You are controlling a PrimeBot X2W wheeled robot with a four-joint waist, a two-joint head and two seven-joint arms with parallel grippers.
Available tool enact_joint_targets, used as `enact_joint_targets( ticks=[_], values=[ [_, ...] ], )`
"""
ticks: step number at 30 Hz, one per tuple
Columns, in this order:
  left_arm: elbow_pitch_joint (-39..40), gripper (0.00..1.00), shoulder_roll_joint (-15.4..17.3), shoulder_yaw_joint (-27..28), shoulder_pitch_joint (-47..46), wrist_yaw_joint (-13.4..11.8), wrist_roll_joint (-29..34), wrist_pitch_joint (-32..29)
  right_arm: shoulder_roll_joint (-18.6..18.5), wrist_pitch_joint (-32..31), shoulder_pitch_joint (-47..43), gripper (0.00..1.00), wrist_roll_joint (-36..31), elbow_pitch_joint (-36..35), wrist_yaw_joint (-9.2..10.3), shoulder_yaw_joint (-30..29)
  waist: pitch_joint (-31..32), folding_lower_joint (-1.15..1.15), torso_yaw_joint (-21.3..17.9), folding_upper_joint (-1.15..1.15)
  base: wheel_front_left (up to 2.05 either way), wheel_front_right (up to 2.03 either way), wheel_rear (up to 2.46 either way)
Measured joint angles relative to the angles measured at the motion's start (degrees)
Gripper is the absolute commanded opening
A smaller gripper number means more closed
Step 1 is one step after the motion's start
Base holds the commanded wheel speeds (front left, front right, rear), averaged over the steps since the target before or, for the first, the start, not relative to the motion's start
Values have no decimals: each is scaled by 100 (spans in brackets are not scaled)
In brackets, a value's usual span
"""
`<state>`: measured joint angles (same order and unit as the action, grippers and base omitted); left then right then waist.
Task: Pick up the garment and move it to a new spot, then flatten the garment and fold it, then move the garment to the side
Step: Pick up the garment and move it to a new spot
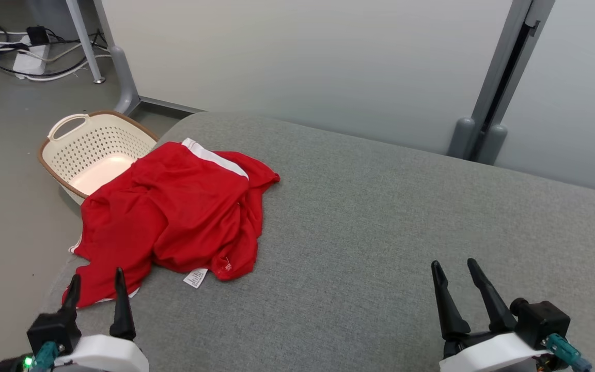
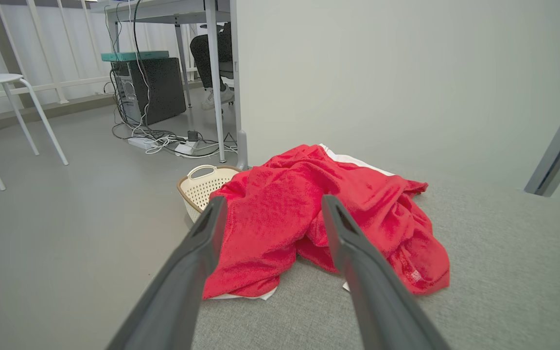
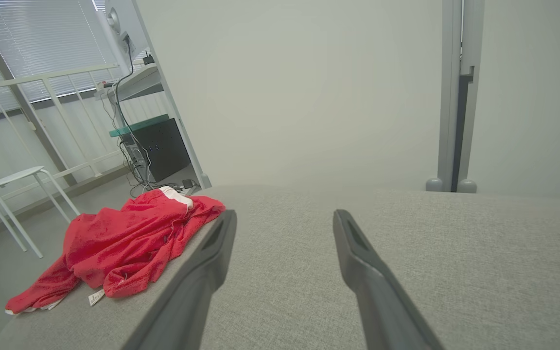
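We're at the pick-up — both claws wide open and empty, left gripper (image 1: 96,284) nearest the crumpled red garment (image 1: 173,217) — next we reach in and pinch.

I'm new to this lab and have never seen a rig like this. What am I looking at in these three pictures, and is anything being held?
It is a two-armed robot. One picture comes from a camera on its head, looking down at a grey padded surface. The other two come from cameras on its wrists, each looking along that arm's two dark fingers. A crumpled red garment with white trim lies at the surface's left edge, partly hanging over it. A cream perforated basket stands on the floor behind it. The left gripper sits just before the garment; the right gripper is over bare surface. Both are open and hold nothing.
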<state>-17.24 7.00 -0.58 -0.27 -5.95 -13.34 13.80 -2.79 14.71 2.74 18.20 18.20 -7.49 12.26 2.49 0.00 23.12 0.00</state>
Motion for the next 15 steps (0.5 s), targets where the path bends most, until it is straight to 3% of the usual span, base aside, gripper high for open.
enact_joint_targets(
  ticks=[3,9,15],
  values=[
    [-62,100,149,58,-358,189,-180,-358,2,-8,57,100,-164,-101,0,-207,-168,0,-112,0,0,0,0],
    [-494,100,513,-27,-1121,656,-553,-1737,-1,-160,192,100,-571,-520,0,-687,-619,0,-326,0,0,0,0],
    [-1014,100,879,-292,-1943,818,-432,-2653,-126,-369,190,100,-896,-980,0,-926,-1111,0,-516,0,0,0,0]
  ],
)
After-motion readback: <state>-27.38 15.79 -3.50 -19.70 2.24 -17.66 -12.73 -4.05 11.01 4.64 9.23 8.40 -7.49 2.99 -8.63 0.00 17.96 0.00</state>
